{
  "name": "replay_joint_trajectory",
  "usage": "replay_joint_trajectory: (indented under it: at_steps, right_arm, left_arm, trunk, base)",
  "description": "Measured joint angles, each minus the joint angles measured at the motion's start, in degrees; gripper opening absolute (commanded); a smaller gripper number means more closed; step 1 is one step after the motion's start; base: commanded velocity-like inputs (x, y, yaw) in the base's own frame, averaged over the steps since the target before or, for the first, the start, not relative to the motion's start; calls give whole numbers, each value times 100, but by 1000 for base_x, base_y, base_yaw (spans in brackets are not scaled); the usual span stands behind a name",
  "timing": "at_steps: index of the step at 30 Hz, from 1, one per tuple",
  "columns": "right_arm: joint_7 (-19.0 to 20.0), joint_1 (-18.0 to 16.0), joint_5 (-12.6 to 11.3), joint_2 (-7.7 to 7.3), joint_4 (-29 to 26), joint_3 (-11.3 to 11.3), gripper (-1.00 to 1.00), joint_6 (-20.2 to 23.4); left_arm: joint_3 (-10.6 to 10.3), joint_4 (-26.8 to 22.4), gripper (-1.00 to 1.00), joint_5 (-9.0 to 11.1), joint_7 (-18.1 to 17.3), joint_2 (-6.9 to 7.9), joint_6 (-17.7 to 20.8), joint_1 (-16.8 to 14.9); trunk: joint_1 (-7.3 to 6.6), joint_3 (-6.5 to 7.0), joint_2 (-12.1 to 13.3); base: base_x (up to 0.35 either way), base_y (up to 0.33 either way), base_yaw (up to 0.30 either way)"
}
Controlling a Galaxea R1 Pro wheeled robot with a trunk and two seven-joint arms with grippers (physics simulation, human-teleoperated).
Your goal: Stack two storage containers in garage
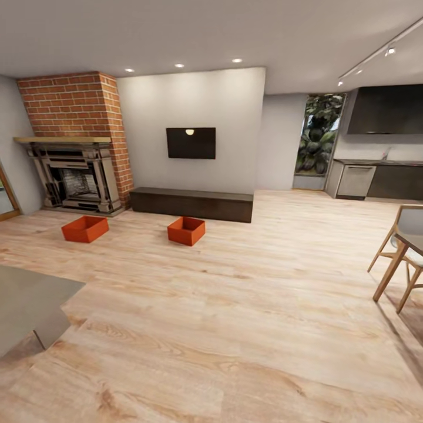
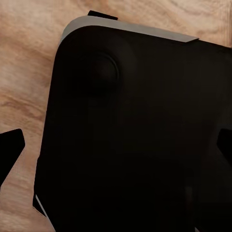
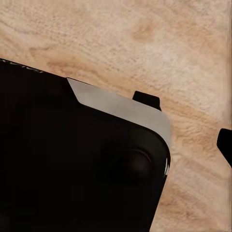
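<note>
Head camera faces the far fireplace [image 1: 73,170]; wrist cameras look closely down at plank floor [image 2: 29,63].

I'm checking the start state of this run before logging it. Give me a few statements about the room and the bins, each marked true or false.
1. Both storage containers sit on the wood-plank floor. True.
2. One container is stacked on the other. False: they sit apart, side by side, each on the floor.
3. The left container lies in front of the brick fireplace. True.
4. The right container rests on top of the long dark cabinet. False: it is on the floor in front of the cabinet.
5. A dark screen hangs on the wall above the cabinet. True.
6. A red car is parked beside the containers. False: this is a living room; a wooden chair stands at the right.
</note>
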Motion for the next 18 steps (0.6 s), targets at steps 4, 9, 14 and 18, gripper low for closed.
replay_joint_trajectory:
  at_steps: [4,9,14,18]
  right_arm:
    - [0,0,-5,0,0,0,100,0]
    - [0,0,-5,0,0,1,100,0]
    - [0,0,-2,0,0,-1,100,0]
    - [0,0,-2,0,0,-1,100,0]
  left_arm:
    - [0,0,100,0,0,0,0,0]
    - [0,0,100,1,1,0,2,0]
    - [0,0,100,5,0,0,2,0]
    - [0,0,100,6,0,0,2,0]
  trunk:
    - [0,0,0]
    - [0,0,0]
    - [0,0,0]
    - [0,0,0]
  base:
    - [336,0,0]
    - [336,0,0]
    - [336,0,0]
    - [335,0,0]
